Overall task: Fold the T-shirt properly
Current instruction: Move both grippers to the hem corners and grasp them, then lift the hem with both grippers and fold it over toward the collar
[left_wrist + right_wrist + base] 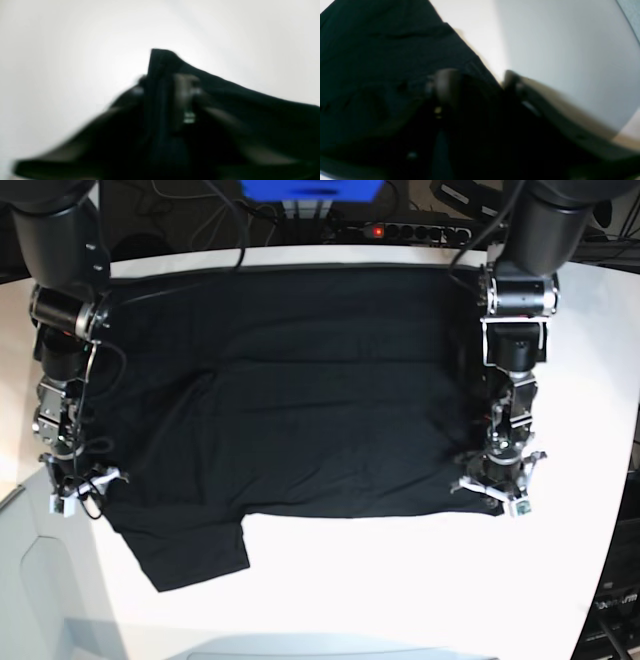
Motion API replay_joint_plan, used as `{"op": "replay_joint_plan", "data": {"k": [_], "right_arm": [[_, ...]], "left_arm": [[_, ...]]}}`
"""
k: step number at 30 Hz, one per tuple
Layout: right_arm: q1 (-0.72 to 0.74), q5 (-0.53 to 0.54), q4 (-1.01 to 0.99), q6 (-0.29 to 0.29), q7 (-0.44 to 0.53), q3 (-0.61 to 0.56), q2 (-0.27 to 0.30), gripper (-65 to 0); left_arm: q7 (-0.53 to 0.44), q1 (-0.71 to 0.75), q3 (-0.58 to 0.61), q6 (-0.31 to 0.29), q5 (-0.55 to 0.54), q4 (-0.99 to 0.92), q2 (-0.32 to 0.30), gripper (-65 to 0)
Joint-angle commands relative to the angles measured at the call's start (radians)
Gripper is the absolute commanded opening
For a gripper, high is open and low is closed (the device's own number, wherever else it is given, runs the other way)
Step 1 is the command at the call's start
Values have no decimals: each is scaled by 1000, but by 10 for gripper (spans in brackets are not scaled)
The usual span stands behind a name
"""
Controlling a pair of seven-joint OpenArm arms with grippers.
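With both arms at the T-shirt [290,400]'s near corners, the left gripper [170,82] clenched on its hem and the right gripper [472,80]'s jaws spread astride the edge, lift evenly only once both grip.

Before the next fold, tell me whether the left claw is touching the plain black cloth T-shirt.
Touching. The left wrist view shows the left claw pinching a raised peak of the plain black cloth T-shirt.
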Motion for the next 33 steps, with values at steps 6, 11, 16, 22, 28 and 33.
{"op": "replay_joint_plan", "data": {"k": [6,11,16,22,28,33], "right_arm": [[0,-2,14,0,-23,-1,12,-650],[0,4,51,20,-21,10,15,-650],[-63,6,231,71,-29,37,10,-650],[-175,6,504,134,-91,103,-13,-650],[-296,6,797,227,-193,211,-74,-650],[-413,29,958,238,-222,238,-99,-650]], "left_arm": [[56,-6,1,-3,-13,-4,-1,-650],[64,56,-2,-2,-14,180,-4,-650],[205,141,-108,-2,-14,401,2,-650],[344,264,-217,-5,-14,710,22,-650],[435,377,-274,-5,-16,960,48,-650],[495,481,-368,-12,-16,1116,81,-650]]}}
